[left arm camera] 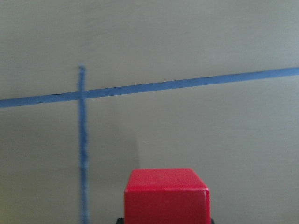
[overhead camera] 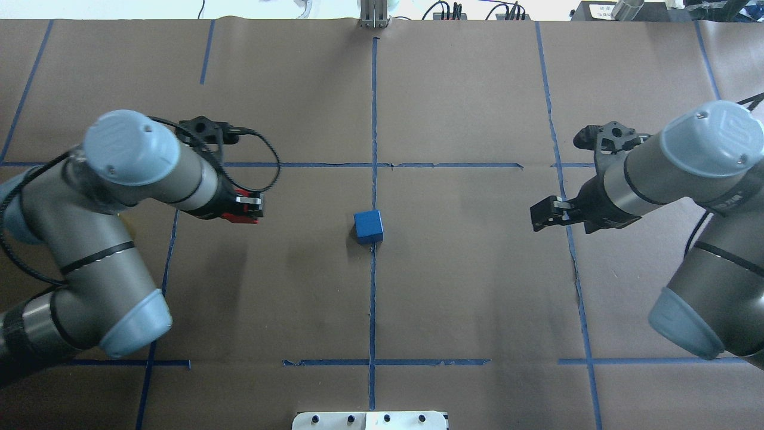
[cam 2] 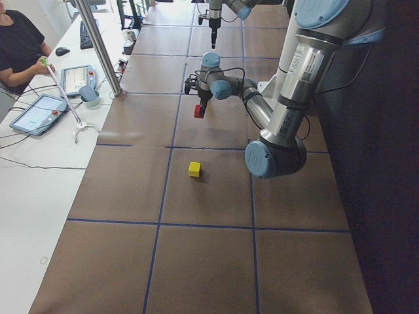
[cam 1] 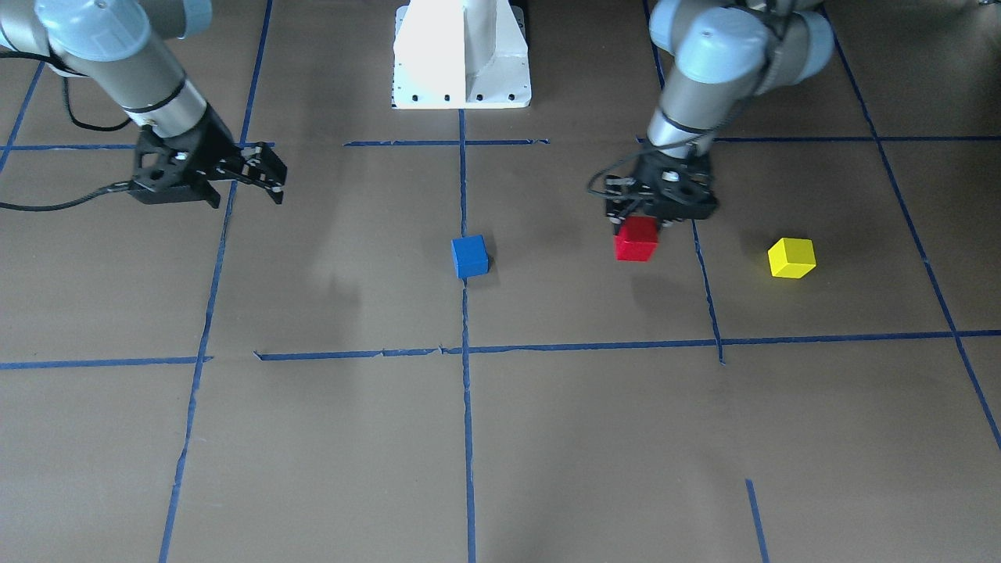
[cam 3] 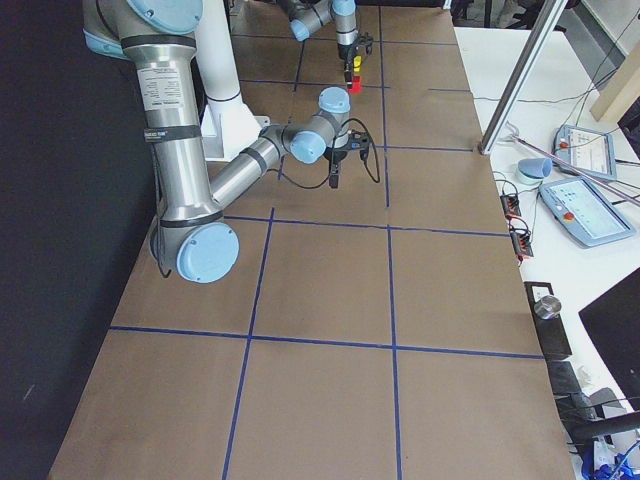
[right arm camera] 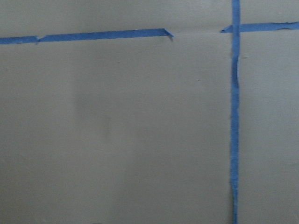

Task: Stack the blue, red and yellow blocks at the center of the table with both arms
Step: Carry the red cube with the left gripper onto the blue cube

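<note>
A blue block [cam 1: 469,256] sits on the centre tape line of the table; it also shows in the overhead view [overhead camera: 368,226]. My left gripper [cam 1: 643,222] is shut on a red block [cam 1: 636,239] and holds it above the table, to the blue block's side. The red block fills the bottom of the left wrist view [left arm camera: 167,196]. A yellow block [cam 1: 791,258] lies on the table beyond the left gripper, away from centre. In the overhead view my left arm hides it. My right gripper [cam 1: 262,178] is open and empty, above the table on the other side of the blue block.
The robot's white base [cam 1: 461,55] stands at the table's robot-side edge. Blue tape lines [cam 1: 465,391] divide the brown table into squares. An operator [cam 2: 19,46] sits at a side desk with tablets.
</note>
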`<state>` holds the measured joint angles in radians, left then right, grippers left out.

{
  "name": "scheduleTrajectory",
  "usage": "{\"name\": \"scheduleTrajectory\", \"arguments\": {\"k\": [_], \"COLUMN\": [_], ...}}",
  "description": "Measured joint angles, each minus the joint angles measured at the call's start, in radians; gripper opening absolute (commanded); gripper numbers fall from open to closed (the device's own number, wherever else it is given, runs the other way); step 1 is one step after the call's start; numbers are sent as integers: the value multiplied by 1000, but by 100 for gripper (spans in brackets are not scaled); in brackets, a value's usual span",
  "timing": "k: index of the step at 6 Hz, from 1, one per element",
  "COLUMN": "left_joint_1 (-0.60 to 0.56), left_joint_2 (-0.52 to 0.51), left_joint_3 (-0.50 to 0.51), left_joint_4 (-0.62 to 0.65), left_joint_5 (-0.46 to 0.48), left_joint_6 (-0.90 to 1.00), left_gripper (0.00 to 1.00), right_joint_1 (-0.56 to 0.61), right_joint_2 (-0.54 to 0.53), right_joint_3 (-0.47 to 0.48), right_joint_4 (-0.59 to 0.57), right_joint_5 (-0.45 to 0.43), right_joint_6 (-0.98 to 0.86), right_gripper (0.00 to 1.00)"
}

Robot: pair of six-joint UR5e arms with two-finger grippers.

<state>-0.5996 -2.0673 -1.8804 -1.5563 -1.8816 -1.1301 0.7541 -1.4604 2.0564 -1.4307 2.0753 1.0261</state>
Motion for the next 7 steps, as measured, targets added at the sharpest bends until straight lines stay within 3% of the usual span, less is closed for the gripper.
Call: {"name": "scheduleTrajectory", "arguments": {"k": [1, 3, 7], "left_joint_1": [37, 80, 89], "left_joint_2": [-142, -351, -419], "left_joint_3": [53, 238, 354], "left_joint_4": [110, 156, 140], "left_joint_5": [-2, -9, -11], "left_joint_6": [-85, -183, -144], "left_gripper": [0, 0, 1], "right_joint_1": [40, 103, 113], "right_joint_2": [-61, -122, -132], "right_joint_3": [16, 21, 17], "right_joint_4": [1, 1, 3], "right_joint_5": [4, 36, 48], "right_joint_6": [-92, -201, -225], "right_gripper": [100, 100, 100]}}
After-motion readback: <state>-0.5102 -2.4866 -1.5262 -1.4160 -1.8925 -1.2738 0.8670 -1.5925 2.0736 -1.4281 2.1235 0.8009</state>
